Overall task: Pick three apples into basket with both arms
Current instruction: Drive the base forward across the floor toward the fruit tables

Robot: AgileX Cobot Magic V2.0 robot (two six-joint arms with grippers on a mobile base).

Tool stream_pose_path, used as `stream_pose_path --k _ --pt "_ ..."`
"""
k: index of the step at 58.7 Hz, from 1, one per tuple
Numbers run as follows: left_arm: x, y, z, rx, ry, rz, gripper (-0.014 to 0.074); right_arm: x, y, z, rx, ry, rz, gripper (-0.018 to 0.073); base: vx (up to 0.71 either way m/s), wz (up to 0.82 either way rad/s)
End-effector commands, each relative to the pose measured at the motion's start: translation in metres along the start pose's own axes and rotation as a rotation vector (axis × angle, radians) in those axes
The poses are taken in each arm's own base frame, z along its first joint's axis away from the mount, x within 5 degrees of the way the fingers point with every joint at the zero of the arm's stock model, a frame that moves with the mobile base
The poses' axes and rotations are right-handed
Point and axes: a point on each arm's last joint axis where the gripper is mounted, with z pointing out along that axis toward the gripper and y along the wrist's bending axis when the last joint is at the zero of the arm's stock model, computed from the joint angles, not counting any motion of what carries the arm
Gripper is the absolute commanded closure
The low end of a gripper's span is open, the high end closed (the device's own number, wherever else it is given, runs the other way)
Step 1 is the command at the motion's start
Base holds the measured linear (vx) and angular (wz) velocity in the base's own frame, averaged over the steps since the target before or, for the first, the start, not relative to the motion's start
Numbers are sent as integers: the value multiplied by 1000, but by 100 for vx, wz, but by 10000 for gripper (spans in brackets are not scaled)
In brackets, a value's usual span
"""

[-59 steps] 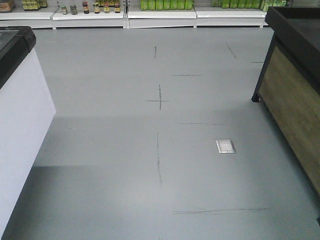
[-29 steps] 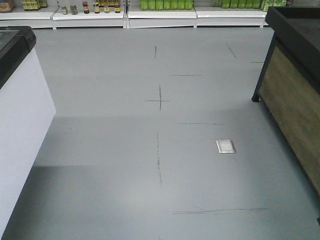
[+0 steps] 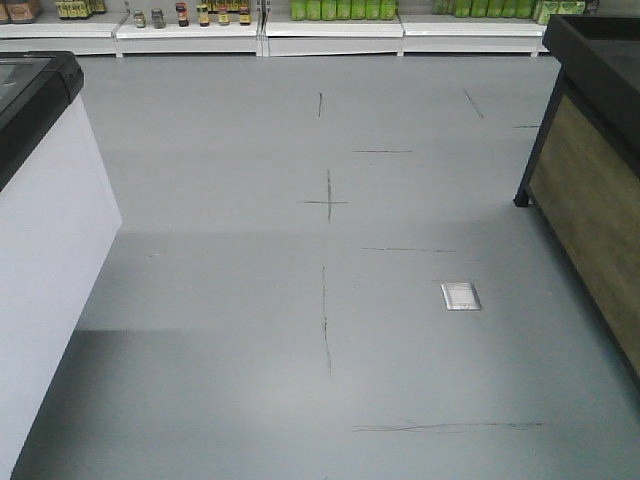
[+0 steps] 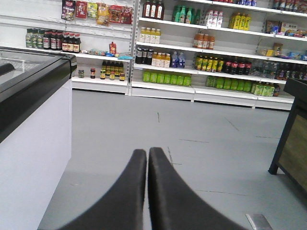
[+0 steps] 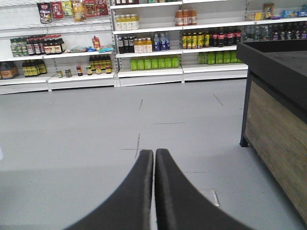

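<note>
The apples and the basket are out of view in every frame. My left gripper [image 4: 147, 152] is shut, its two black fingers pressed together with nothing between them, pointing over the grey floor toward the shelves. My right gripper [image 5: 154, 153] is likewise shut and empty, aimed across the floor toward the shelving. Neither gripper appears in the front view, which shows floor, a freezer, a display stand and shelves.
A white chest freezer with a black rim [image 3: 40, 200] stands at the left. A black-topped wooden display stand [image 3: 590, 180] stands at the right. Stocked supermarket shelves [image 4: 192, 52] line the far wall. A small metal floor plate [image 3: 460, 296] lies right of centre on the grey floor.
The front view has shifted slightly: the floor marks, shelves and floor plate sit a little further right and lower than before, so the base has moved a bit.
</note>
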Motion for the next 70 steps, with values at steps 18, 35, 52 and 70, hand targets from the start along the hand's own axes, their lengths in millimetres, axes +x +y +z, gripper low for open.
stream_pose_path --k 18,35,52,70 --pt "-16 -2 -3 12 -112 -8 602 -2 1 2 -10 -42 -11 564 7 11" --pt "-16 -2 -3 12 -112 -8 602 -2 1 2 -10 -42 -11 564 10 6" --pt "-16 -2 -3 12 -112 -8 602 -2 1 2 -10 -42 -11 564 11 14" --pt "-16 -2 -3 12 -112 -8 602 -2 1 2 -10 -42 -11 564 14 8"
